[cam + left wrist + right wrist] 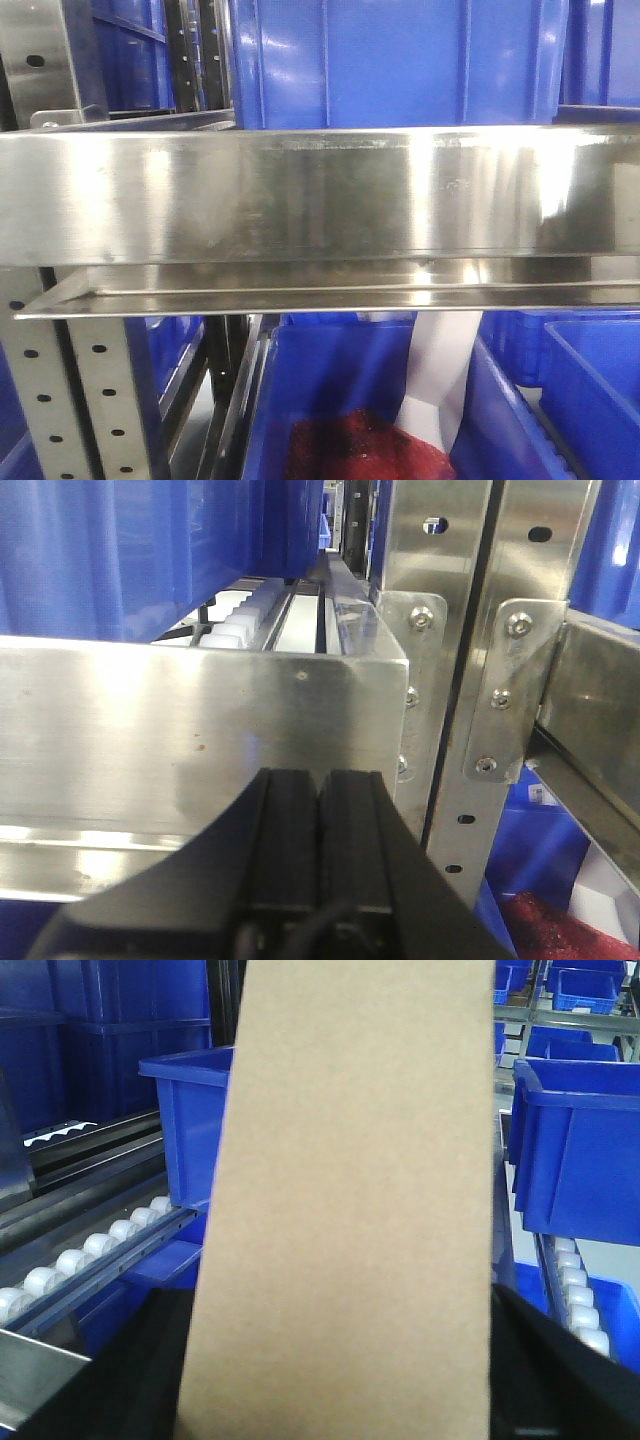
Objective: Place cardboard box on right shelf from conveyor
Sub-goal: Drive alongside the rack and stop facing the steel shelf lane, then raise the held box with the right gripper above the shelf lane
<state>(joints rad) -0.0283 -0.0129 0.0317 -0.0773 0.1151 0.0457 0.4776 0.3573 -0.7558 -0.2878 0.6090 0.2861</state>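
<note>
Right gripper (340,1380): black fingers (560,1370) spread wide, clamped on both side edges of the plain tan slim cardboard box (350,1190) at 4 and 8 o'clock. The box stands upright and fills the frame centre. Behind it there's a white roller lane (80,1255) at 9 o'clock, with blue plastic bins (185,1110) farther back at 10 and 3.

Left gripper (320,780): fingers pressed together, no gap, nothing between them. Tips are close to a brushed steel lip (150,740); can't tell if they touch. Past the lip are white rollers (235,625) at 11 and a grey perforated upright (470,680) at 2.

Front cam: the shiny stainless-steel shelf (320,190) lip runs across the middle. A large blue crate (400,60) sits behind it at 12, and a red mesh bundle (360,450) lies lower at 6.

The box shows only on the right wrist cam.
</note>
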